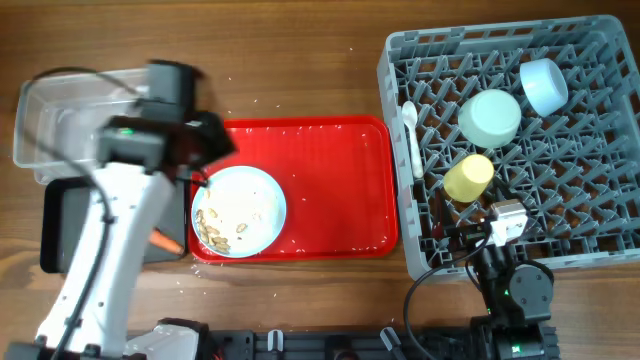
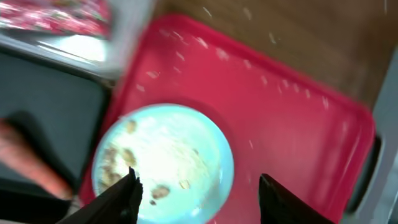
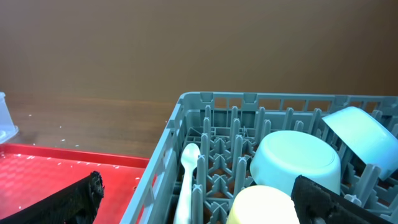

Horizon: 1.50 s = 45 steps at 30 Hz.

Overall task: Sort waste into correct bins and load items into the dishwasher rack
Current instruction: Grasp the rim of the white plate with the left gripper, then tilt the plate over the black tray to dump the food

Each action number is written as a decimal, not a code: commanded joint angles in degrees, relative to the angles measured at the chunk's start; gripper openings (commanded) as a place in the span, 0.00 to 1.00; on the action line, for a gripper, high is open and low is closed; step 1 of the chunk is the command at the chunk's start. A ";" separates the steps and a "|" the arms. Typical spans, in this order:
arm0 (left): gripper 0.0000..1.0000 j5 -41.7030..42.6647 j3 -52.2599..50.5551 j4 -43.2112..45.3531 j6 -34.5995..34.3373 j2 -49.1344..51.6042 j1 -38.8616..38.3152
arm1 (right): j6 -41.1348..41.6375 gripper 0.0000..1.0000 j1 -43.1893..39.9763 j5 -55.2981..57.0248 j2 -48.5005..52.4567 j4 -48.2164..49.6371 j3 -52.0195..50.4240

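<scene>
Brown wooden table (image 1: 300, 60) under my arms. Far left: clear tub (image 1: 30, 120), black tray (image 1: 60, 230) just beside it. Middle: red tray (image 1: 330, 190). Right: grey rack (image 1: 392, 60), near red tray. White specks (image 1: 262, 97) scattered on wood.

Matt brown wood grain on the table (image 1: 300, 60). Glossy ribbed red plastic for the flat tray (image 1: 335, 180). Clear plastic for the tub (image 1: 50, 120), dull black for the shallow tray (image 1: 62, 225). Matt grey moulded plastic, the rack (image 1: 388, 80). Smooth plate (image 1: 252, 192), rough crumbly scraps (image 1: 212, 232).

flat red tray (image 1: 330, 190), brown wooden table (image 1: 300, 60)
</scene>
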 commanded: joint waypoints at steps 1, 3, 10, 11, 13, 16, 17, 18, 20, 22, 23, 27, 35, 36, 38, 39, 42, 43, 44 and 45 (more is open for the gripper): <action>0.52 -2.16 -5.88 1.88 1.38 4.31 -10.78 | -0.68 1.00 -0.17 -0.66 -0.39 0.35 -0.09; 0.37 -2.14 -9.40 4.90 0.92 7.50 -15.89 | -0.68 1.00 -0.17 -0.66 -0.39 0.35 -0.09; 0.27 -9.22 -11.96 10.38 -2.05 20.17 -24.52 | -0.68 1.00 -0.17 -0.66 -0.39 0.35 -0.09; 0.24 -9.25 -11.96 11.02 -2.08 21.77 -24.59 | -0.70 1.00 -0.20 -0.66 -0.39 0.35 -0.09; 0.22 -9.25 -11.96 12.07 -2.08 24.35 -24.61 | -0.68 1.00 -0.17 -0.66 -0.39 0.35 -0.09; 0.20 -9.66 -11.96 15.02 -2.08 27.06 -24.63 | -0.66 1.00 -0.17 -0.66 -0.39 0.35 -0.09; 0.19 -9.66 -11.96 16.02 -2.05 27.67 -24.63 | -0.68 0.99 -0.17 -0.66 -0.39 0.35 -0.09; 0.17 -9.64 -11.96 16.31 -2.08 27.89 -24.63 | -0.70 1.00 -0.17 -0.66 -0.39 0.35 -0.09; 0.04 -9.66 -11.96 16.50 -2.08 28.00 -24.63 | -0.68 1.00 -0.20 -0.66 -0.39 0.35 -0.09; 0.04 -10.08 -11.96 16.41 -2.05 28.00 -24.63 | -0.70 1.00 -0.17 -0.66 -0.39 0.35 -0.09; 0.04 -10.80 -11.87 16.15 -2.03 27.98 -24.63 | -0.68 1.00 -0.17 -0.66 -0.39 0.35 -0.09; 0.04 -12.76 -6.71 7.52 -1.99 25.20 -24.63 | -0.68 1.00 -0.17 -0.66 -0.39 0.35 -0.09; 0.04 -13.68 3.10 -4.76 -1.42 11.30 -24.06 | -0.68 1.00 -0.17 -0.66 -0.39 0.35 -0.09; 0.04 -13.68 3.10 -5.33 -1.40 10.01 -23.80 | -0.70 1.00 -0.17 -0.66 -0.39 0.35 -0.09; 0.04 -13.66 3.10 -8.17 -1.42 6.56 -22.29 | -0.68 0.99 -0.17 -0.66 -0.39 0.35 -0.09; 0.04 -13.62 3.10 -9.51 -1.42 5.40 -21.35 | -0.68 1.00 -0.17 -0.66 -0.39 0.35 -0.09; 0.04 -11.30 3.08 -14.14 -0.81 1.86 -15.37 | -0.70 1.00 -0.17 -0.66 -0.39 0.35 -0.09; 0.04 -8.61 3.06 -14.73 1.42 1.16 -12.79 | -0.68 1.00 -0.17 -0.66 -0.39 0.35 -0.09; 0.04 -4.74 3.06 -14.99 4.04 0.50 -9.22 | -0.68 1.00 -0.17 -0.66 -0.39 0.35 -0.09; 0.04 -1.84 3.06 -15.13 6.25 0.13 -6.16 | -0.68 1.00 -0.20 -0.66 -0.39 0.35 -0.09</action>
